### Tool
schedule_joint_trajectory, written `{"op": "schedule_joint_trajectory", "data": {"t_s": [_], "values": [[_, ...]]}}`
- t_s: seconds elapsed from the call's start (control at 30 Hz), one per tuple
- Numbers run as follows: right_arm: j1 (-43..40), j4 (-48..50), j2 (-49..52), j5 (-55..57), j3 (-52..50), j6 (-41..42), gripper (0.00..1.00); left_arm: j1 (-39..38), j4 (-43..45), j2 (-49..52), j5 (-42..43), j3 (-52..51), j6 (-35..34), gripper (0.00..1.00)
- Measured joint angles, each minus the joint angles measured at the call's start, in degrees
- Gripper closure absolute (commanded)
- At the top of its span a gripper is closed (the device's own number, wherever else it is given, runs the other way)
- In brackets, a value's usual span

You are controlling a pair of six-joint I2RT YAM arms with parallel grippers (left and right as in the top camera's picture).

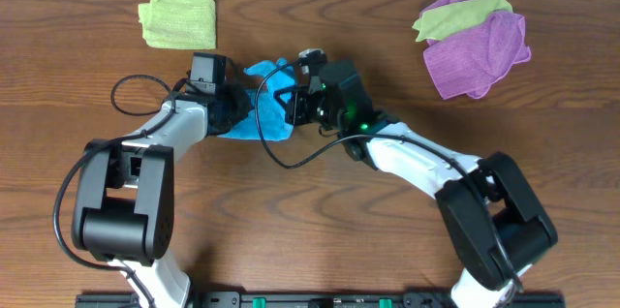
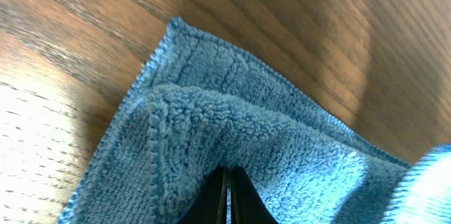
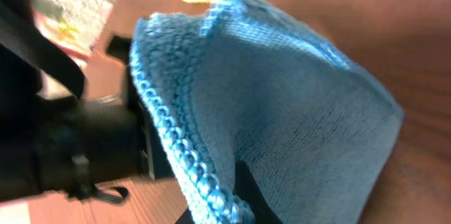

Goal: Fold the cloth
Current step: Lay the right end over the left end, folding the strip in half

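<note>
The sky-blue cloth [image 1: 263, 105] lies bunched on the table between my two grippers. My left gripper [image 1: 232, 109] is shut on its left part; in the left wrist view the fingers [image 2: 230, 203] pinch a raised fold of the cloth [image 2: 232, 125], whose stitched edge lies flat on the wood. My right gripper [image 1: 295, 103] is shut on the right edge; in the right wrist view the fingers [image 3: 225, 206] clamp the thick hem of the cloth [image 3: 282, 104], which is lifted and drapes away from the camera. The white tag is not visible.
A yellow-green cloth [image 1: 178, 20] lies at the back left. A purple cloth [image 1: 478, 51] with another yellow-green cloth [image 1: 460, 15] on it lies at the back right. The left arm's body shows dark in the right wrist view [image 3: 63, 146].
</note>
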Motion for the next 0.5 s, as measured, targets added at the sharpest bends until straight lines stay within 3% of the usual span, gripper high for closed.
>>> {"op": "schedule_joint_trajectory", "data": {"t_s": [0.5], "values": [[0.8, -4.7, 0.9, -0.2, 0.5, -5.7, 0.99, 5.1, -3.0, -0.2, -1.0, 5.5, 1.4, 0.95]]}}
